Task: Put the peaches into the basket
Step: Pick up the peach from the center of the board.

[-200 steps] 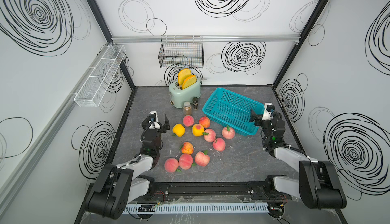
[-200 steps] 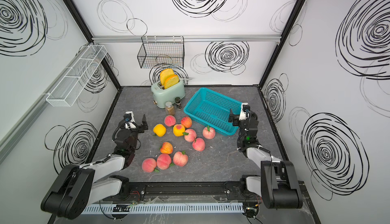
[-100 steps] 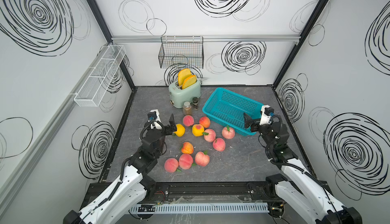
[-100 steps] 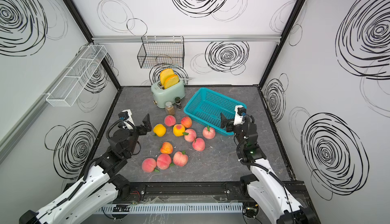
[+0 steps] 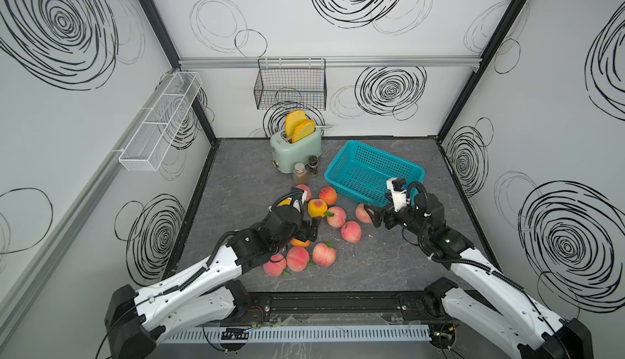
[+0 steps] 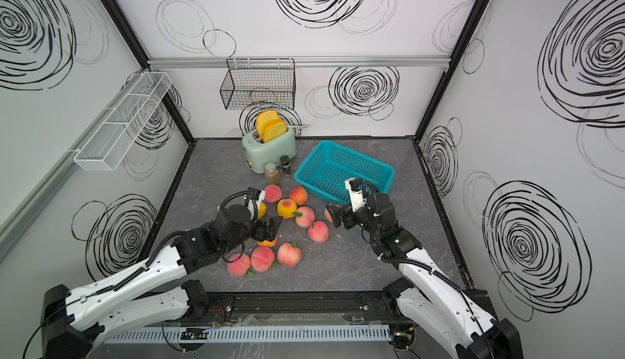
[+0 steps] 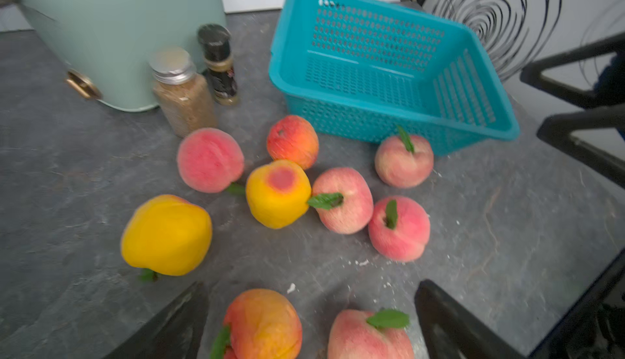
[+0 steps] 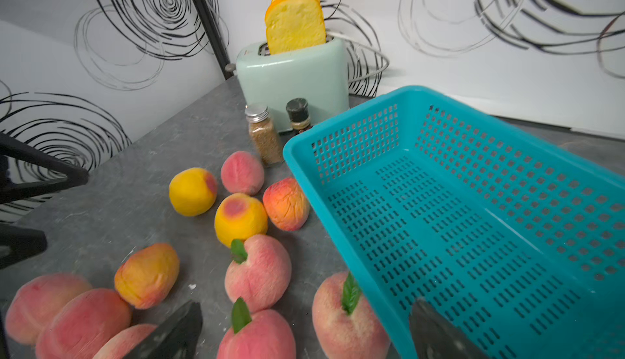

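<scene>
Both arms have reached out from their folded pose. At left, the left gripper [image 5: 306, 232] hangs wide open over an orange-blushed peach [image 5: 299, 241]. The peaches [image 5: 336, 216] lie loose in the middle, on the near side of the empty basket [image 5: 358, 190]. The right gripper [image 5: 378, 219], likewise spread and empty, is just beside the rightmost peach [image 5: 362, 212]. The fruit is probably light, slightly soft and apt to roll, so pinch across the belly.

The basket [image 5: 368, 171] is perforated teal; peaches [image 5: 297, 258] beside it are pink-red, a few yellow-orange. The toaster [image 5: 301, 151] is mint green, the table [image 5: 389, 266] veined grey, the walls [image 5: 287, 19] white with black swirls.
</scene>
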Available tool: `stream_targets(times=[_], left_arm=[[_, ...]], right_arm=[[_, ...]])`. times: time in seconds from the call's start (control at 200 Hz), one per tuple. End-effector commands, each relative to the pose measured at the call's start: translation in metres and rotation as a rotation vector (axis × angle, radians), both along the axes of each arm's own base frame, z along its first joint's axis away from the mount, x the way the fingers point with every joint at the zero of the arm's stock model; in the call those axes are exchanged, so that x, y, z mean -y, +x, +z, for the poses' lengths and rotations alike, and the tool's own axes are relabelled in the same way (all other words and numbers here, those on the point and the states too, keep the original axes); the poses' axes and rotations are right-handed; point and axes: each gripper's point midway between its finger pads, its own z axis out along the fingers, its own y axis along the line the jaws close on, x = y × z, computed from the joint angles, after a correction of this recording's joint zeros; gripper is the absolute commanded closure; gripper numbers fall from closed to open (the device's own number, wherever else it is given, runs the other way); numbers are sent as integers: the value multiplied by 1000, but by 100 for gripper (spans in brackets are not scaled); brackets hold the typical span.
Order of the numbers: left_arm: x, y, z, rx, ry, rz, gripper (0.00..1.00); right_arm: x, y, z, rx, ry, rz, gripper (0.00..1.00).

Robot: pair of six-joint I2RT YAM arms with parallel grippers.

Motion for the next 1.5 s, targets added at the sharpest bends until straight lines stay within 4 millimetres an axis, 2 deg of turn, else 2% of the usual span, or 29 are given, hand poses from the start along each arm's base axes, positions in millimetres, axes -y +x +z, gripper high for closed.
stream_targets(times=[0.0, 0.16, 0.275, 0.515, 0.81, 1.195, 1.496], left_arm=[[24, -8, 3, -42, -54, -61, 2], [48, -17, -9, -80, -54, -139, 2], [54, -20, -15, -108, -75, -160, 2], [51, -30, -18, -139, -102, -182, 2], [45, -28, -22, -153, -120, -177, 2], [47, -30, -29, -188, -132, -203, 2], [45, -27, -36, -211, -174, -200, 2]], right_arm=[[-14, -21, -29, -124, 9, 66, 1], [-28, -28, -44, -148, -5, 91, 1], [-41, -28, -61, -197, -39, 119, 1], [-57, -31, -87, -253, -91, 155, 1], [-65, -31, -113, -290, -150, 168, 1], [-67, -23, -133, -298, -209, 135, 1], [-69, -20, -143, -308, -229, 135, 9]])
